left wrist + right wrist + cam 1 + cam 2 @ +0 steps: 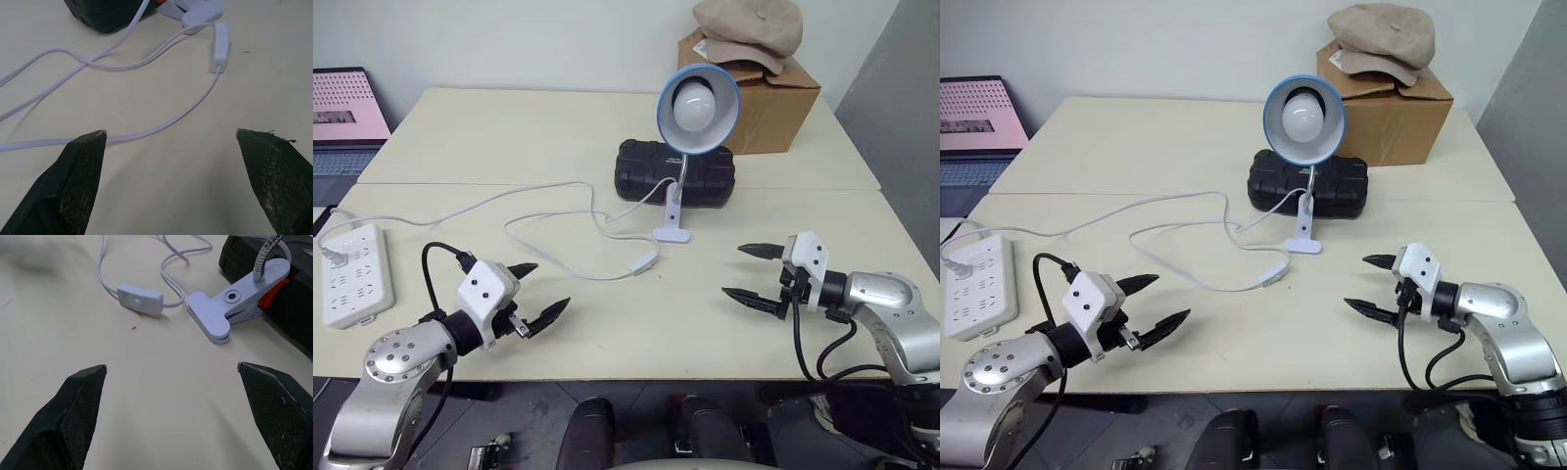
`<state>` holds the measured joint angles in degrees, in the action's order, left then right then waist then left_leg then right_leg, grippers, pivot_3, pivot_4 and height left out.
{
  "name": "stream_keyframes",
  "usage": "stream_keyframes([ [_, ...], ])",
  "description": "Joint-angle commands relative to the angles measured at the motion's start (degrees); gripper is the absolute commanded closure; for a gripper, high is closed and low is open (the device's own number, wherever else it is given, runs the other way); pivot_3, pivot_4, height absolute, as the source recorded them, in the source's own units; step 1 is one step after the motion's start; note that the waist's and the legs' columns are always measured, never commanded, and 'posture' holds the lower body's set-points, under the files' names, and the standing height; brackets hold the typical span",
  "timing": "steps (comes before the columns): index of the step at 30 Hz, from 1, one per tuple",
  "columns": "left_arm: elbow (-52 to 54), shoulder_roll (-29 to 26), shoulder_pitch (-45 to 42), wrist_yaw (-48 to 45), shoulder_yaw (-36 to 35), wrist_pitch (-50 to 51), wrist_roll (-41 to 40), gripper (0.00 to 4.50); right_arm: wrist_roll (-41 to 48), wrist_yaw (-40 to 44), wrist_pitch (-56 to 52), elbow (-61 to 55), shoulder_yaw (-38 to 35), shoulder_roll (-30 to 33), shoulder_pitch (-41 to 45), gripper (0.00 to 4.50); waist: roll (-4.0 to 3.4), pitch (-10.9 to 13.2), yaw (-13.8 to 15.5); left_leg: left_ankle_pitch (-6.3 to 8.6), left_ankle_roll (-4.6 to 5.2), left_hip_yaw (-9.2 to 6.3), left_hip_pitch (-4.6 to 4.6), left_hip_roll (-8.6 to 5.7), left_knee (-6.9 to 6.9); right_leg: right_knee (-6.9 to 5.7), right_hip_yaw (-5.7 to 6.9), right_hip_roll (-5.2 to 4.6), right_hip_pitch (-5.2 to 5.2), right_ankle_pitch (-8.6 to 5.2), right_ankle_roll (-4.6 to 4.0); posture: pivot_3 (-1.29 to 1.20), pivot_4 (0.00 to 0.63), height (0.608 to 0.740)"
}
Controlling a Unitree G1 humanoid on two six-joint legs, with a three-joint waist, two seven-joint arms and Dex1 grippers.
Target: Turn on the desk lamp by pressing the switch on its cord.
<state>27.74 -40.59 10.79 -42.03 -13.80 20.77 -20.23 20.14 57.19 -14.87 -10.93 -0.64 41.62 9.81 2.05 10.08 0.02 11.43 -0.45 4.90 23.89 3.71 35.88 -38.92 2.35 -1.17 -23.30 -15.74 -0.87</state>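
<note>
**Switch lies untouched between two open grippers**

Switch (645, 261), one only, is a small elongated white plastic piece with a smooth rounded body, lying flat on the table (509, 117) just in front of the lamp's base and between the two arms. One thin white cord (548, 211) runs from both its ends, looping loosely across the tabletop toward the left, where a single white power strip (350, 274) lies at the table's edge.

One desk lamp (698, 106) stands just behind the switch: a round blue-rimmed shade around a large white bulb, a thin ribbed silver gooseneck, and a white plastic clip-shaped base. The bulb is unlit.

Two grippers hover near the front edge, each with two pointed black fingers whose inner faces are finely cross-hatched. The left gripper (533, 294) has its fingers spread wide and holds nothing. The right gripper (749, 271) is likewise spread wide and empty. Both are apart from the switch.

Behind the lamp sits one black ribbed hard case (646, 171), and beyond it one brown cardboard box (773, 103) with one soft beige cap (749, 29) on top. One laptop (347, 117) shows at the far left. The table is pale cream and matte.
</note>
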Motion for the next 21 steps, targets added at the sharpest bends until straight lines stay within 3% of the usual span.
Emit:
stream_keyframes([
  [1, 1.93, -0.13, -0.34, 0.06, -0.76, -1.01, -0.07, 0.11, -0.19, 0.12, 1.09, -1.00, -0.15, -0.14, 0.90, 0.00, 0.00, 0.00, 0.00, 0.00, 0.00, 0.00, 0.00, 0.00, 0.00, 0.00, 0.00, 0.00, 0.00, 0.00, 0.00, 0.00, 0.150, 0.740],
  [11, 1.64, -0.77, -2.42, 1.15, 1.29, 0.24, 2.67, 0.11, -0.68, -0.33, 0.80, -2.14, 0.16, -0.27, 0.77, 0.00, 0.00, 0.00, 0.02, 0.00, 0.00, 0.00, 0.00, 0.00, 0.00, 0.00, 0.00, 0.00, 0.00, 0.00, 0.00, 0.00, 0.150, 0.740],
  [15, 1.43, -0.54, -3.79, -3.19, 0.13, 1.32, -3.11, 0.11, -0.64, -0.73, 0.37, -2.91, 0.11, -0.20, 0.56, 0.00, 0.00, 0.00, 0.01, 0.00, 0.00, 0.00, 0.00, 0.00, 0.00, 0.00, 0.00, 0.00, 0.00, 0.00, 0.00, 0.00, 0.150, 0.740],
  [21, -0.08, -1.33, -7.20, -5.98, 3.68, -0.57, -2.21, 0.11, -0.33, -1.64, -1.26, -5.20, -0.15, 0.19, 0.01, 0.00, 0.00, 0.00, 0.05, 0.00, 0.00, -0.01, 0.00, -0.01, 0.02, -0.02, 0.02, 0.00, 0.02, 0.01, 0.01, 0.00, 0.150, 0.740],
])
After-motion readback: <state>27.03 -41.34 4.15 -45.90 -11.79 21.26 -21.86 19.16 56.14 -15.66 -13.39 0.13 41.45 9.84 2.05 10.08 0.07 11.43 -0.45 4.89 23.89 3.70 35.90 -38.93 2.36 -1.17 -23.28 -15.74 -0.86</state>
